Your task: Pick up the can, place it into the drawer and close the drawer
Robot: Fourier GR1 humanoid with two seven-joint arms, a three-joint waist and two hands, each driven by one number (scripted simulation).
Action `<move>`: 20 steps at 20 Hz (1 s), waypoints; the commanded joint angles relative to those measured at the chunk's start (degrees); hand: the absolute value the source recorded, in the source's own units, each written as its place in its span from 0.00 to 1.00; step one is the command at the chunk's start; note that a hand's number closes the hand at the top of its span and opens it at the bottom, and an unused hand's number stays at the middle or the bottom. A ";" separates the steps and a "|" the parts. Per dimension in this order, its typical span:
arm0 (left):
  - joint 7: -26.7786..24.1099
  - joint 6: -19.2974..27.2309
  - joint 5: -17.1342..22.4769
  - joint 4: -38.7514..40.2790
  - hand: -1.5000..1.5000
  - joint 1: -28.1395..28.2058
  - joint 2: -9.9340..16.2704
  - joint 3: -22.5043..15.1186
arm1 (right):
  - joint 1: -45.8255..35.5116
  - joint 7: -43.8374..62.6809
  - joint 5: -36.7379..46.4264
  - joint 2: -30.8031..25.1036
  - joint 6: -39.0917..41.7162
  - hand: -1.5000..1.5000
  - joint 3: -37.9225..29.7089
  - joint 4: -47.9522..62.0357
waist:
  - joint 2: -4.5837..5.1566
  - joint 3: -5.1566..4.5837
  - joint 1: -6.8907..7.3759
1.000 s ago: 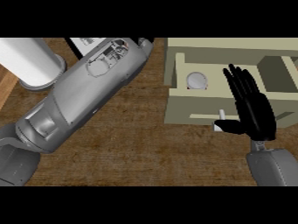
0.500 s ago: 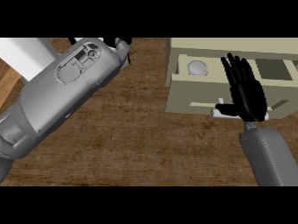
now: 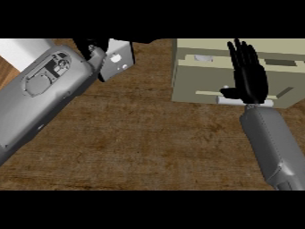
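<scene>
The beige drawer [image 3: 194,82] sits at the upper right, with only a narrow slot left showing on top. In that slot a small pale patch of the can [image 3: 203,58] shows; the rest of it is hidden. My right hand [image 3: 248,74] is open and lies with straight fingers against the drawer's front, its thumb by the white handle bar [image 3: 229,101]. My left forearm [image 3: 42,98] crosses the left side. Only a dark part of the left hand [image 3: 86,44] shows at the top, next to a pale grey box.
A white cylinder [image 3: 16,51] stands at the top left corner on a lighter wooden strip. A pale grey box-like object [image 3: 118,60] sits by the left hand. Brown counter top [image 3: 154,143] fills the middle and front.
The right hand has moved forward against the drawer's front and the drawer has slid in, so the can is now almost hidden. The left arm has drawn back toward the lower left.
</scene>
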 commanded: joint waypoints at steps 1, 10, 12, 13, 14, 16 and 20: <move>3.71 -0.18 -0.11 -5.12 0.00 1.69 2.34 0.01 | -5.99 0.28 0.76 1.14 -3.55 0.00 -1.76 11.05 | 1.10 0.95 1.10; -0.52 1.11 -3.53 -11.14 0.00 12.05 2.42 -1.42 | -17.58 0.61 1.27 -0.10 -9.71 0.00 -5.57 24.61 | 1.81 0.94 1.30; 2.59 0.25 -3.22 -14.05 0.00 10.86 6.05 -0.02 | -20.08 0.13 0.84 -1.06 -8.22 0.00 -5.99 26.39 | 1.52 0.96 1.58; 1.24 -1.35 -2.18 -13.30 0.00 11.85 6.76 2.14 | -20.94 -0.94 -0.08 -1.67 -8.40 0.00 -6.62 26.71 | 1.67 0.93 0.99; 0.98 -0.34 -2.93 -13.15 0.00 12.41 4.72 0.26 | -22.83 2.68 1.62 -0.94 -9.20 0.00 -6.30 27.63 | 2.15 0.93 2.21; 2.12 0.15 -4.02 -15.25 0.00 12.66 5.19 -0.70 | -23.72 -0.08 0.14 -2.46 -8.57 0.00 -7.38 29.17 | 2.07 0.99 2.13; 2.79 -0.24 -4.43 -16.31 0.00 13.17 6.11 0.39 | -25.15 0.74 0.52 -1.23 -10.03 0.00 -7.81 32.12 | 2.13 1.01 1.76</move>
